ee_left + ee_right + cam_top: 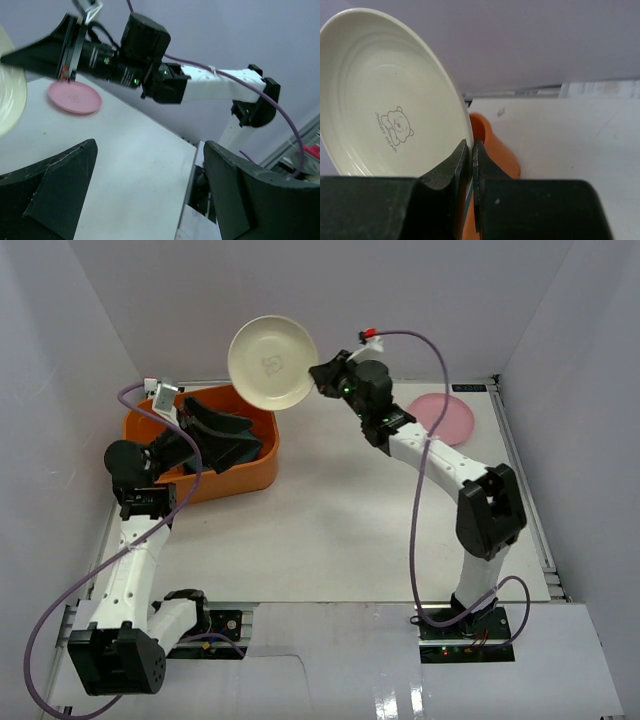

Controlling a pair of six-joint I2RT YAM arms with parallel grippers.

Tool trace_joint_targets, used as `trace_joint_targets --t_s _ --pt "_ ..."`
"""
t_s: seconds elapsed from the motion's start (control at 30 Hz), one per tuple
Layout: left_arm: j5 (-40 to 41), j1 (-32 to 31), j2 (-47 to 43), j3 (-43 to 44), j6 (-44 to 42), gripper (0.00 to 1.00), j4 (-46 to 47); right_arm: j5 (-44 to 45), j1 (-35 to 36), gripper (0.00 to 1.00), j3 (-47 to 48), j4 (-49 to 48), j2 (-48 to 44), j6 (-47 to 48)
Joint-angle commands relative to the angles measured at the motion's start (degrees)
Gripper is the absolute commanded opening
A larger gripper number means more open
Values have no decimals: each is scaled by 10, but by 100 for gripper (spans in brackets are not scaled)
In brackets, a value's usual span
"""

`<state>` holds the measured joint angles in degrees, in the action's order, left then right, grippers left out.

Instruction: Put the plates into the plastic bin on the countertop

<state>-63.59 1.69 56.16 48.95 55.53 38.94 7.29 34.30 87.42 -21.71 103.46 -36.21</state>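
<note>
The right gripper (322, 375) is pinched shut on the rim of the cream plate (272, 362), upper centre, above the plastic bin's (262, 468) far corner, its hollow face turned to the camera. The left gripper (218, 432) sits high above the bin. The left wrist view shows that gripper spread wide and empty, with a pink plate (75, 97) on the tabletop (135, 165). The right wrist view shows a thin rim, so the plate is probably light, stiff, slick and chippable. It is round, with no long axis.
</note>
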Motion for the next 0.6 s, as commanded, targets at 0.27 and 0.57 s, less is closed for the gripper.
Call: trace_joint_targets --t_s 0.27,0.57 --pt "351 -64 -37 128 -289 98 -480 4 133 8 364 192 279 90" --pt "349 -62 -36 118 -286 98 -467 49 179 27 356 184 310 112"
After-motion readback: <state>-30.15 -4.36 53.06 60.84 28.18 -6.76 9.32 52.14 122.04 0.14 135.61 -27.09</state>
